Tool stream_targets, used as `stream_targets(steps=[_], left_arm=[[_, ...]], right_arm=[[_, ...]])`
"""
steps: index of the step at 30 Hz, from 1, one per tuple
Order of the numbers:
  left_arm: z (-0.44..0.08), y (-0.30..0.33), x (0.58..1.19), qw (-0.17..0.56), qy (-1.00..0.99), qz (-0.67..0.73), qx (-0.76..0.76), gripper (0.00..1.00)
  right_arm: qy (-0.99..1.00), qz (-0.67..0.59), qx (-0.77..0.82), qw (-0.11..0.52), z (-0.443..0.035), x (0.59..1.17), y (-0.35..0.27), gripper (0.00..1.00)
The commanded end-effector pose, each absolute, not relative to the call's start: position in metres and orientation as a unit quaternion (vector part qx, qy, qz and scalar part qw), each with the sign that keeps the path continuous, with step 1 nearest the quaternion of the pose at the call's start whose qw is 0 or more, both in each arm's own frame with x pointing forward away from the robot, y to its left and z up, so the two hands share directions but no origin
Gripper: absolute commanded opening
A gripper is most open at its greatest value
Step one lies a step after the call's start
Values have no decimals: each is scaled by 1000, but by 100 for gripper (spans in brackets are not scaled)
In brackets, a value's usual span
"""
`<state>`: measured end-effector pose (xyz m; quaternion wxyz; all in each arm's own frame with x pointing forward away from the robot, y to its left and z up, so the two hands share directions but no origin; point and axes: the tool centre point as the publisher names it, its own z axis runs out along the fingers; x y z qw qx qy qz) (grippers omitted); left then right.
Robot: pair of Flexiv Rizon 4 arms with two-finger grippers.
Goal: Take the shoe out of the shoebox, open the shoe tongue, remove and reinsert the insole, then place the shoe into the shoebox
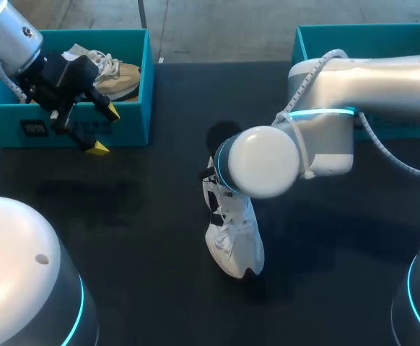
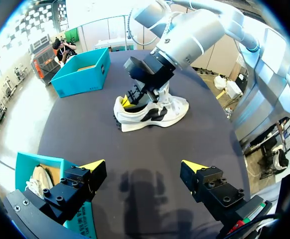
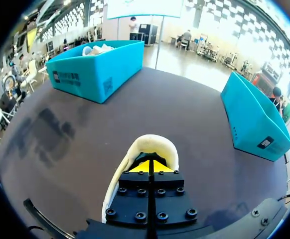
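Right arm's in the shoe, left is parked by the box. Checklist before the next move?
1. Shoe out of the box, upright on the table: ok.
2. Right jaws inside the shoe's opening, shut: ok.
3. Insole actually pinched: cannot tell, hidden inside the shoe.
4. Left jaws open, away from the shoe, beside the left box: ok.
5. Right box free for the shoe's return: ok, the left wrist view shows it empty.

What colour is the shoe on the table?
White shoe with black side markings; best in left wrist view.
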<state>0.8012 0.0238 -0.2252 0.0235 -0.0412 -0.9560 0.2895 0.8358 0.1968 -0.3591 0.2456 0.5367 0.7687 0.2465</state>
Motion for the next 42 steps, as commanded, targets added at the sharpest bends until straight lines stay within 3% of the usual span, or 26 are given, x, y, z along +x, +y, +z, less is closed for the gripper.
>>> stream_targets(steps=[1,42], left_arm=[[-225,24,801,23,-956,289,-41,100],[-225,24,801,23,-956,289,-41,100]], right_arm=[[766,252,536,249,-361,837,202,0],[773,225,542,242,-394,855,205,0]])
